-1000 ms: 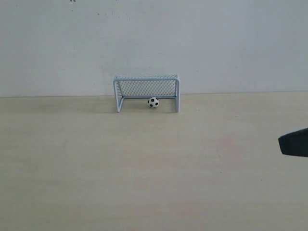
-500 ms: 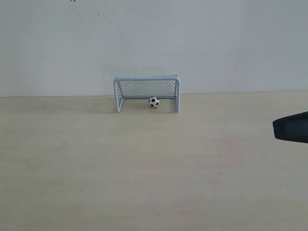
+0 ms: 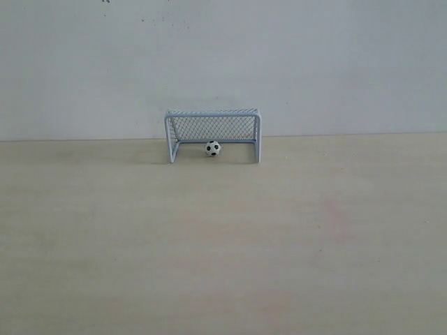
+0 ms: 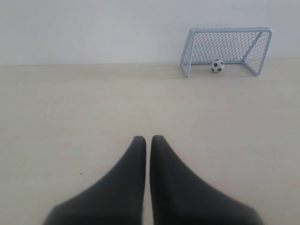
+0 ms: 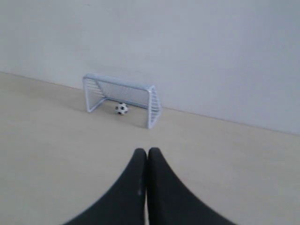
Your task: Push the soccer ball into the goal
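Note:
The small white soccer ball (image 3: pixel 212 148) with black patches rests inside the mouth of the white-framed goal (image 3: pixel 213 113), which stands against the back wall. The left wrist view shows the ball (image 4: pixel 216 65) inside the goal (image 4: pixel 227 30), far from my left gripper (image 4: pixel 148 138), whose black fingers are shut with nothing between them. In the right wrist view the ball (image 5: pixel 121 108) sits in the goal (image 5: pixel 119 83), well ahead of my right gripper (image 5: pixel 147 150), also shut and empty. Neither gripper appears in the exterior view.
A pale wooden tabletop (image 3: pixel 223 244) spreads in front of the goal. A plain white wall (image 3: pixel 223 63) rises directly behind it.
The right gripper, seen at the right edge before, has withdrawn out of the exterior view. The ball has rolled a little to the left inside the goal.

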Controlling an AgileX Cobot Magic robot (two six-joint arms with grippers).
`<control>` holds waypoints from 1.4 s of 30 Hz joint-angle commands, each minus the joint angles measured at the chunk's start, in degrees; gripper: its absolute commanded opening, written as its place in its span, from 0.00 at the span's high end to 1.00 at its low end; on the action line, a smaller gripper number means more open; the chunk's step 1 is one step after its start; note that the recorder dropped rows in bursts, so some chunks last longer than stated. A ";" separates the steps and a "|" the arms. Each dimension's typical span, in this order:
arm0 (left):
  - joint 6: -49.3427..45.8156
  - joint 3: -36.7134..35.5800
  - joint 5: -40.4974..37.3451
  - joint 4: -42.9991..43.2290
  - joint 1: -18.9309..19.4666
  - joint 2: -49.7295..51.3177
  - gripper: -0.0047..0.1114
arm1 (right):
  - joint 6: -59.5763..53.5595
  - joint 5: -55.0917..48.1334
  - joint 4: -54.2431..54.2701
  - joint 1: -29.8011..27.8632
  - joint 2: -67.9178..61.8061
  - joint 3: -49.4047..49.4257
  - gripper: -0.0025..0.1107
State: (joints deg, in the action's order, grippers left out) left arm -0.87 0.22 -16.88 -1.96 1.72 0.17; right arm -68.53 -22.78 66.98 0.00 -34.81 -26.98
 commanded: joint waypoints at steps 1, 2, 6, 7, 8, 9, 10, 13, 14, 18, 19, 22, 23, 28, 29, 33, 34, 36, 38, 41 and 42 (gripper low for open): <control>-0.23 -0.22 -0.05 0.11 -0.26 -0.17 0.92 | 3.63 9.09 0.33 -0.07 7.59 10.42 0.98; -0.23 -0.22 -0.05 0.11 -0.26 -0.17 0.92 | 3.63 9.70 0.33 -0.07 8.60 11.79 0.98; -0.23 -0.22 -0.05 0.11 -0.26 -0.17 0.92 | 3.86 17.31 0.22 -0.07 10.24 13.94 0.98; -0.23 -0.22 -0.05 0.11 -0.26 -0.17 0.92 | 5.04 18.32 0.78 -0.07 10.24 13.94 0.98; -0.23 -0.22 -0.05 0.11 -0.26 -0.17 0.92 | 5.53 18.32 0.78 -0.07 10.24 13.94 0.98; -0.23 -0.22 -0.05 0.11 -0.26 -0.17 0.92 | 5.77 18.17 0.78 -0.07 10.28 14.04 0.98; -0.23 -0.22 -0.05 0.11 -0.26 -0.17 0.92 | 5.77 17.79 0.78 -0.07 10.28 14.04 0.98; -0.23 -0.22 -0.05 0.11 -0.26 -0.17 0.92 | 7.00 17.00 -1.15 -0.07 10.93 14.43 0.98; -0.23 -0.22 -0.05 0.11 -0.26 -0.17 0.92 | 8.95 16.98 -3.66 -0.07 11.66 14.67 0.98; -0.23 -0.22 -0.05 0.11 -0.26 -0.17 0.92 | 24.58 17.11 -20.04 -0.07 15.67 17.51 0.98; -0.23 -0.22 -0.05 0.11 -0.26 -0.17 0.92 | 29.80 17.25 -25.22 -0.07 16.65 18.41 0.98; -0.23 -0.22 -0.05 0.11 -0.26 -0.17 0.92 | 52.38 17.37 -45.95 -0.07 20.34 20.70 0.98; -0.23 -0.22 -0.05 0.11 -0.26 -0.17 0.92 | 61.10 17.37 -53.47 -0.07 21.52 21.60 0.98; -0.23 -0.22 -0.05 0.11 -0.26 -0.17 0.92 | 70.37 17.37 -61.36 -0.07 25.91 24.27 0.98; -0.23 -0.22 -0.05 0.11 -0.26 -0.17 0.92 | 70.37 17.37 -61.36 -0.07 26.75 24.88 0.98; -0.23 -0.22 -0.05 0.11 -0.26 -0.17 0.92 | 70.37 17.37 -61.36 -0.07 29.00 26.98 0.98; -0.23 -0.22 -0.05 0.11 -0.26 -0.17 0.92 | 70.37 17.37 -61.36 -0.07 29.54 26.98 0.98; -0.23 -0.22 -0.05 0.11 -0.26 -0.17 0.92 | 70.53 17.37 -61.36 -0.07 30.56 26.98 0.98; -0.23 -0.22 -0.05 0.11 -0.26 -0.17 0.92 | 70.53 15.92 -61.54 -0.07 31.64 26.98 0.98; -0.23 -0.22 -0.05 0.11 -0.26 -0.17 0.92 | 70.53 13.92 -63.28 -0.07 32.89 26.98 0.98; -0.23 -0.22 -0.05 0.11 -0.26 -0.17 0.92 | 70.53 13.49 -63.33 -0.07 33.29 26.98 0.98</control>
State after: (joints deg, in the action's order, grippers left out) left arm -0.87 0.22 -16.88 -1.96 1.72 0.17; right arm 1.93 -7.64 4.94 0.00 -2.61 -0.27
